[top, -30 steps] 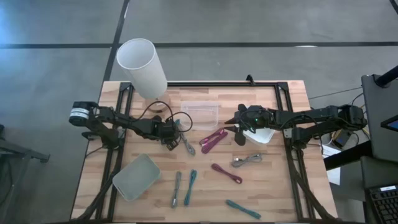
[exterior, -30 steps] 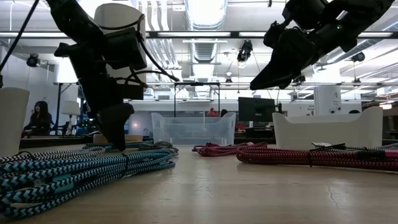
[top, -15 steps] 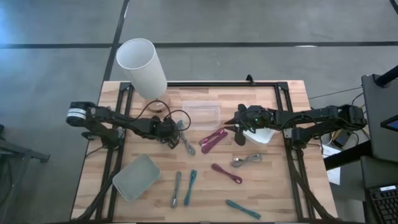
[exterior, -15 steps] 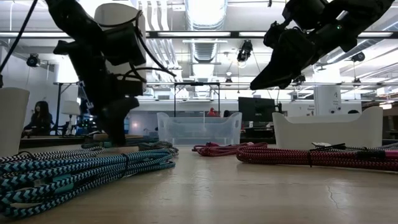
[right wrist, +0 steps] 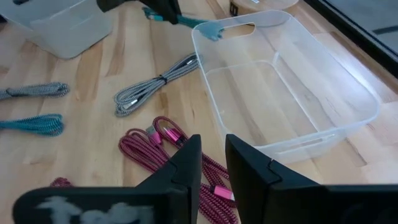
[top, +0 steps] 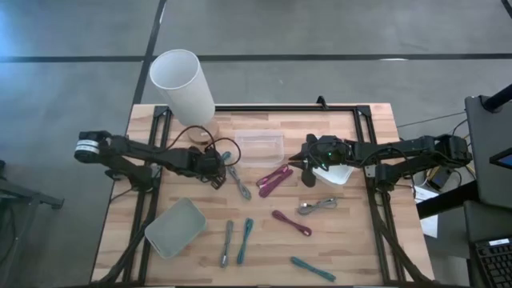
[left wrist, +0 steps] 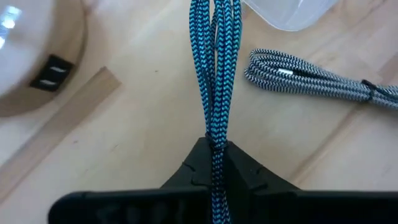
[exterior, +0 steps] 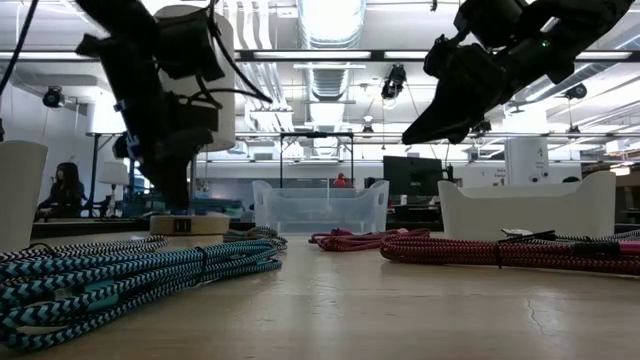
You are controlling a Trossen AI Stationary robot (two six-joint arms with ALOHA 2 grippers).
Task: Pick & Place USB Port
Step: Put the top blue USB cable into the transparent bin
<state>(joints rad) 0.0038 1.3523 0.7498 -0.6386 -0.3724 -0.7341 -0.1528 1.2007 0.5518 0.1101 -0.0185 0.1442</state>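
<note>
Centrally, clear bin (top: 260, 147) without cables

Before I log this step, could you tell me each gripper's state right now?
Left gripper: shut on the blue braided cable.
Right gripper: holding nothing.

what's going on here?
The left claw is shut on a blue braided cable, holding it beside the clear bin. The right claw hovers above a pink cable bundle, holding nothing. More bundled cables lie scattered on the wooden table.
</note>
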